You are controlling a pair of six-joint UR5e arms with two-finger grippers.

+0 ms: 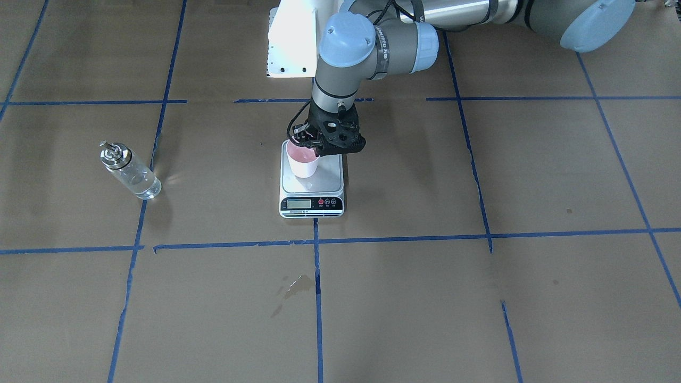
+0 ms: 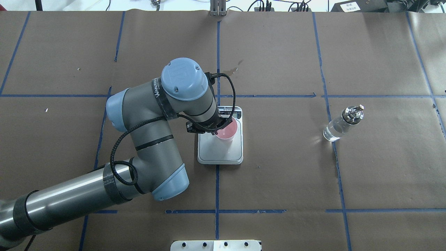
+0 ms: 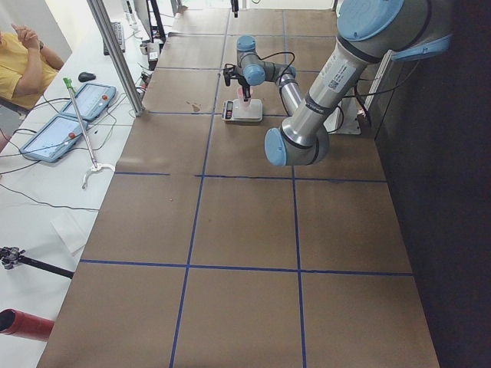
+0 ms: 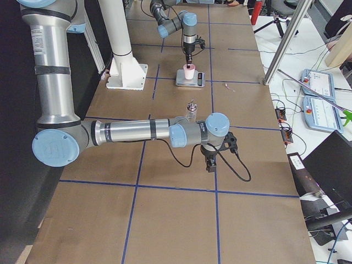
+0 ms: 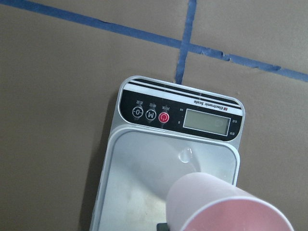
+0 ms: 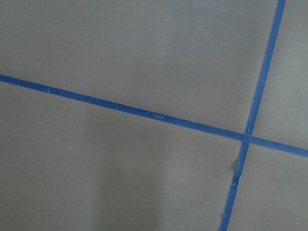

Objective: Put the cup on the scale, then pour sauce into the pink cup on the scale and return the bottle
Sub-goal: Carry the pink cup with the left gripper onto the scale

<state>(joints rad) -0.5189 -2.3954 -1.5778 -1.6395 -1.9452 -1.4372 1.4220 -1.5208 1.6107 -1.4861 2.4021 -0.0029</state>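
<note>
The pink cup [image 1: 302,161] is on the steel platform of the scale [image 1: 312,183], toward the display side of it. My left gripper [image 1: 309,143] reaches down from above and is shut on the cup's far rim. In the overhead view the cup [image 2: 228,130] shows its pink inside next to the left gripper [image 2: 221,127]. The left wrist view shows the cup [image 5: 216,202] low right over the scale [image 5: 139,192]. The glass bottle [image 1: 130,171] of clear sauce stands alone on the table, far from the scale. My right gripper [image 4: 209,163] hangs over bare paper; I cannot tell whether it is open.
The table is brown paper with blue tape lines. A damp stain [image 1: 298,284] lies on the paper in front of the scale. The white arm mount [image 1: 290,42] stands behind the scale. A drop sits on the platform [image 5: 186,154]. Tablets [image 3: 54,134] lie beside the table.
</note>
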